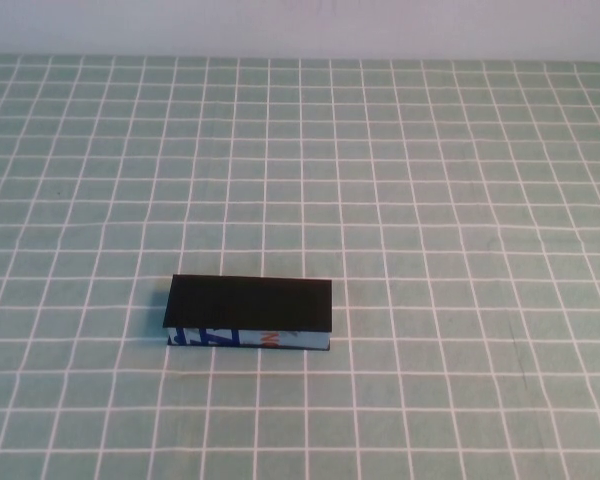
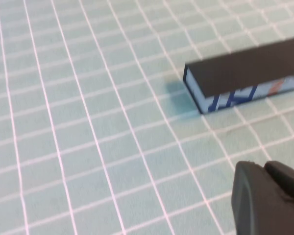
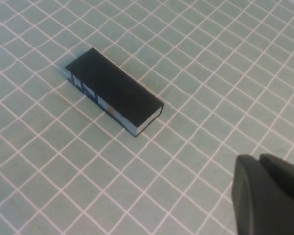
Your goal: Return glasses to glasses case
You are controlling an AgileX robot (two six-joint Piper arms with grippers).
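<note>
Glasses case [image 1: 250,313] lying flat, lid shut, on green grid-cloth bench [image 1: 460,180], left of centre, blue-printed front facing robot. Glasses not seen. Left pincer [image 2: 269,198] off the bench beside case, well apart from it; clenched. Right pincer [image 3: 267,193] likewise apart from case; clenched too.

1. Desk [image 1: 460,200] — covered by a pale green cloth with a grid of thin white lines, lying flat in all three views.
2. Wall [image 1: 300,25] — a plain, pale strip along the desk's far edge in the high view.
</note>
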